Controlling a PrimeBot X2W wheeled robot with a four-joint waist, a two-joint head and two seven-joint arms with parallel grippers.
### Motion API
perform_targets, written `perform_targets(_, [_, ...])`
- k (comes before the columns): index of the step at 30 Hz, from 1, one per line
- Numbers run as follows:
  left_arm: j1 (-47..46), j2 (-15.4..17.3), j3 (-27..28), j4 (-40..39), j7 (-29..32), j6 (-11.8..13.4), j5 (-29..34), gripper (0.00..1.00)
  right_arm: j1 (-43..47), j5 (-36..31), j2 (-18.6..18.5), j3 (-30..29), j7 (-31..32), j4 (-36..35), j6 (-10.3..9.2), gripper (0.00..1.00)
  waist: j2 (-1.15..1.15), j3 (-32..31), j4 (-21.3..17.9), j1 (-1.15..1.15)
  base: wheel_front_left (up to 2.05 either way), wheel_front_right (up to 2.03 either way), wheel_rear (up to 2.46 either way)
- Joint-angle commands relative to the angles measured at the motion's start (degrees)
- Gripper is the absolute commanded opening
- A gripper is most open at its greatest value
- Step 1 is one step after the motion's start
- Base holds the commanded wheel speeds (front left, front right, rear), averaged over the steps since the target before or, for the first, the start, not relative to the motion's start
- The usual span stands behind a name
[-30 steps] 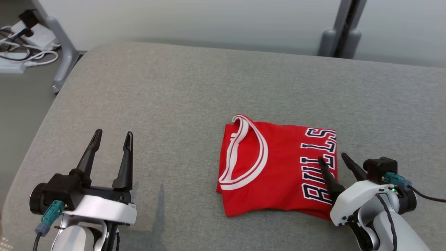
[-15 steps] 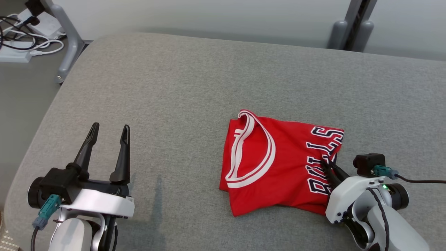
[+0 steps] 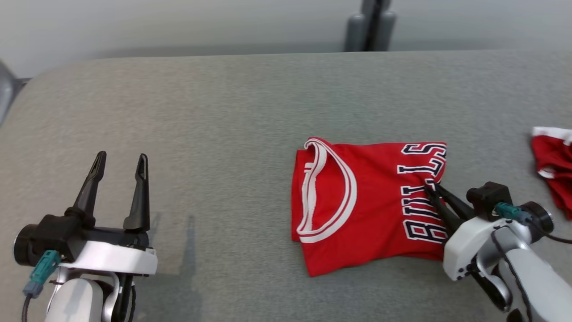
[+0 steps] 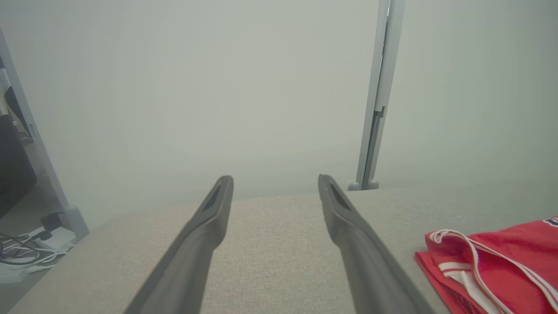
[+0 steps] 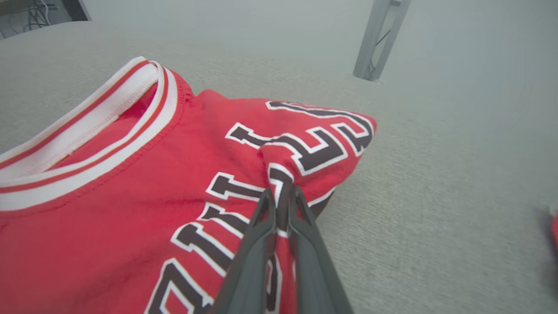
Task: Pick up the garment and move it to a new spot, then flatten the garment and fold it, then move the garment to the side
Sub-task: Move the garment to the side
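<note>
A: Garment?
B: Folded red Bulls jersey (image 3: pixel 357 210), lying on grey table (image 3: pixel 223 112), right of centre.
A: Arms?
B: The right end effector (image 3: pixel 432 184) clenched on the jersey's lettered edge; left end effector (image 3: pixel 122 155) released, well apart.

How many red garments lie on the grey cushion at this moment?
2. The folded jersey lies right of centre, its edge pinched by the right end effector. A second red garment lies at the head view's right edge, partly cut off; others may be hidden beyond.
</note>
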Motion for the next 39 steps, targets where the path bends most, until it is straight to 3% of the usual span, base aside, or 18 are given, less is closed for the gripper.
perform_targets(1, [0.39,-0.24,-0.17,-1.00,-0.19,0.51,0.61,1.00,0.98,-1.00,-2.05,-0.39,0.77,-2.11,-0.05,0.00,0.00,0.61,-5.30,0.00,0.00,0.00,0.00])
perform_targets(6, [-0.24,0.54,-0.24,-2.49,0.03,0.56,0.59,1.00,2.22,-2.84,-6.19,-1.25,2.84,-8.08,-0.05,0.00,0.00,1.94,-10.88,0.00,0.00,0.00,0.00])
perform_targets(17, [-2.51,2.23,-1.69,-4.97,1.84,0.06,1.07,1.00,-3.84,-5.10,-14.35,-1.52,2.04,-13.42,-0.05,0.00,0.00,5.58,-16.55,0.00,0.00,0.00,0.00])
perform_targets(25, [-4.81,4.15,-2.21,-6.78,3.70,-0.42,1.26,1.00,-12.74,-3.75,-20.63,-4.08,-1.95,-7.60,-0.06,0.00,0.00,9.39,-18.06,0.00,0.00,0.00,0.00])
perform_targets(35, [-8.47,6.39,-3.58,-9.04,5.61,-1.09,1.54,1.00,-19.68,-2.01,-19.82,-9.65,-4.23,7.75,-0.06,0.00,0.00,14.98,-17.07,0.00,0.00,0.00,0.00])
perform_targets(37, [-8.92,6.52,-3.99,-9.32,5.67,-1.15,1.58,1.00,-20.56,-1.73,-18.90,-11.42,-4.31,11.74,-0.06,0.45,0.00,15.69,-16.71,0.00,0.00,0.00,0.00])
perform_targets(38, [-9.12,6.61,-4.13,-9.42,5.68,-1.22,1.56,1.00,-20.97,-1.81,-18.47,-12.20,-4.63,13.47,-0.06,1.00,0.00,15.96,-16.56,0.00,0.00,0.00,0.00])
perform_targets(39, [-9.30,6.73,-4.21,-9.47,5.64,-1.26,1.54,1.00,-21.30,-1.69,-17.90,-13.33,-4.71,15.34,-0.06,1.00,0.00,16.16,-16.49,0.00,0.00,0.00,0.00])
